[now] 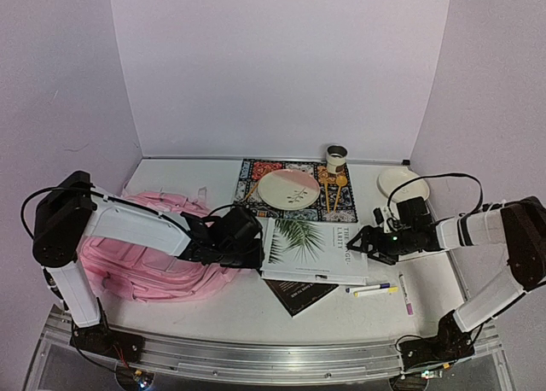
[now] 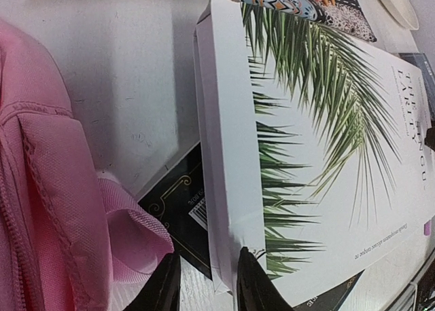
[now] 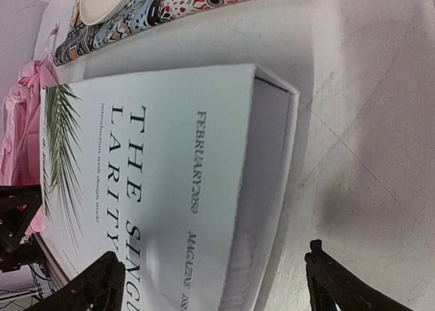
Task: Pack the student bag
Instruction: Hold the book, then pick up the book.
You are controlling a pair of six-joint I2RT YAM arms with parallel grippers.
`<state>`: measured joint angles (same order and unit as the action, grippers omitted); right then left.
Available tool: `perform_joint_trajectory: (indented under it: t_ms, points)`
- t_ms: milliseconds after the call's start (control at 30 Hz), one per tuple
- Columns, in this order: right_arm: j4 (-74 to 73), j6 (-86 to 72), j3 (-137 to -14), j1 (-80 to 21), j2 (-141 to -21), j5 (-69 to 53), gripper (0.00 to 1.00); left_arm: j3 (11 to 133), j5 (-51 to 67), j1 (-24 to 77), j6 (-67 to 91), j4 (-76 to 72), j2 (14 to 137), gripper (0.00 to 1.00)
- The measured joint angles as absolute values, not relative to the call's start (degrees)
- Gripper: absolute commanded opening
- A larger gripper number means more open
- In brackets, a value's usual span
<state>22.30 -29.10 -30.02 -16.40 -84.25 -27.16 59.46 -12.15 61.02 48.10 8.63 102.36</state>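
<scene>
The bag (image 1: 153,267) lies on the left of the table (image 1: 247,316). Just right of it a book (image 1: 311,250) rests on a second book (image 1: 299,297), whose corner juts toward the near edge. The left gripper (image 1: 258,254) sits between bag and book, with the book's left edge between its fingers. The right gripper (image 1: 365,242) straddles the book's right edge. Behind the book lies a mat (image 1: 256,176), with a plate (image 1: 287,189) on it and what may be sticks (image 1: 334,193) right of the plate. A cup (image 1: 337,159) stands at the mat's far right corner, and a dish (image 1: 401,184) lies right of the mat. Two pens (image 1: 375,291) lie by the book's near right corner, with a third pen (image 1: 404,294) just right of them
</scene>
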Motion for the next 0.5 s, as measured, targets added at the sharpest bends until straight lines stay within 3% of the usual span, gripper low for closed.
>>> perform_joint_trajectory:
  t_ms: [300, 500]
  points:
    - [28.3, -29.8, -29.6, -15.6, -88.8, -33.5, 0.93, 59.5, -12.1, 60.9, 48.3, 6.9, 103.6, 0.28]
    - [32.5, -30.3, -28.7, -15.6, -90.0, -38.6, 0.87, 59.5, -12.1, 60.9, 48.3, 6.3, 103.9, 0.28]
